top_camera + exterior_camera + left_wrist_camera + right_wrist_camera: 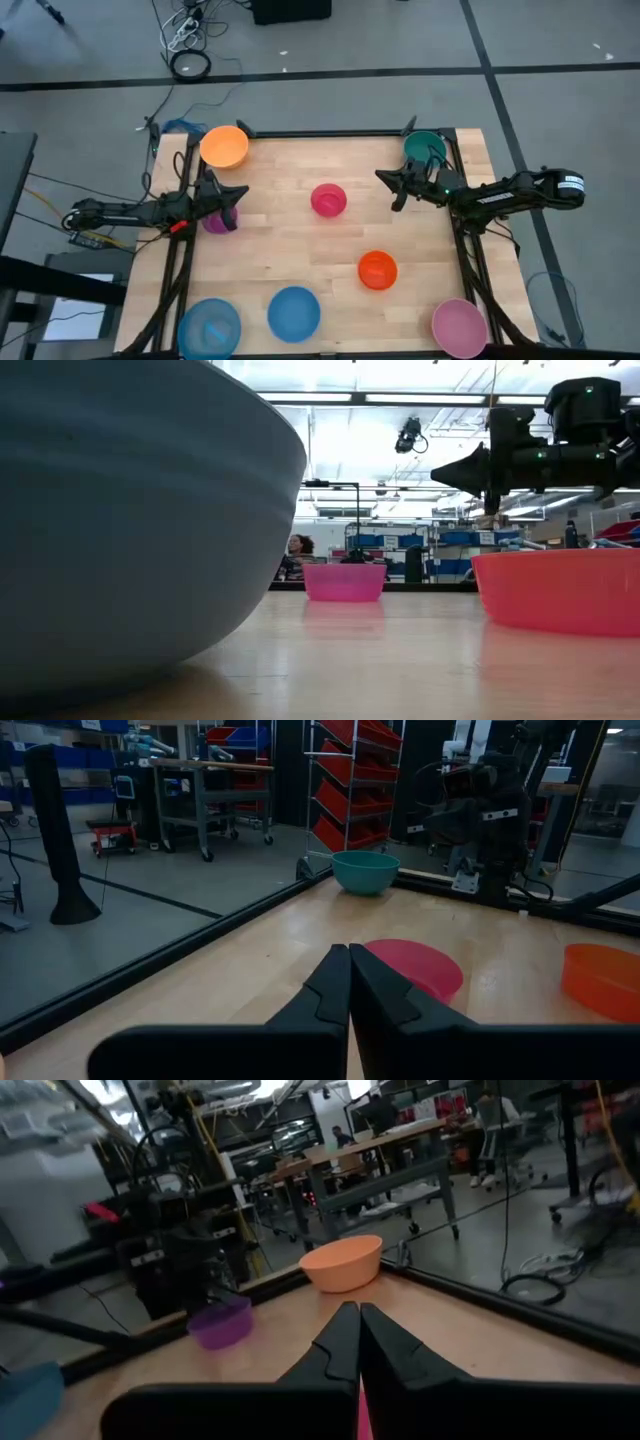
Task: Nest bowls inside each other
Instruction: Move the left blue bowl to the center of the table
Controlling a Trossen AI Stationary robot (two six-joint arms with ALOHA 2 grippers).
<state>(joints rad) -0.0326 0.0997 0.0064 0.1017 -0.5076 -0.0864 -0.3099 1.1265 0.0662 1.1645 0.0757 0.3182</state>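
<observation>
Several plastic bowls stand apart on the wooden table, each on its base. They are a yellow-orange bowl, a green one, magenta, purple, red-orange, two blue and pale pink. My left gripper is shut with nothing in it. It stands over the purple bowl at the left edge and points toward the magenta bowl. My right gripper is also shut with nothing in it. It hangs well above the table near the green bowl and points toward the table's left.
A black frame runs along the table's far and side edges. Bare wood lies between the magenta and red-orange bowls and the table's left side. The nearer blue bowl fills the left of the low view. Cables lie on the floor beyond the table.
</observation>
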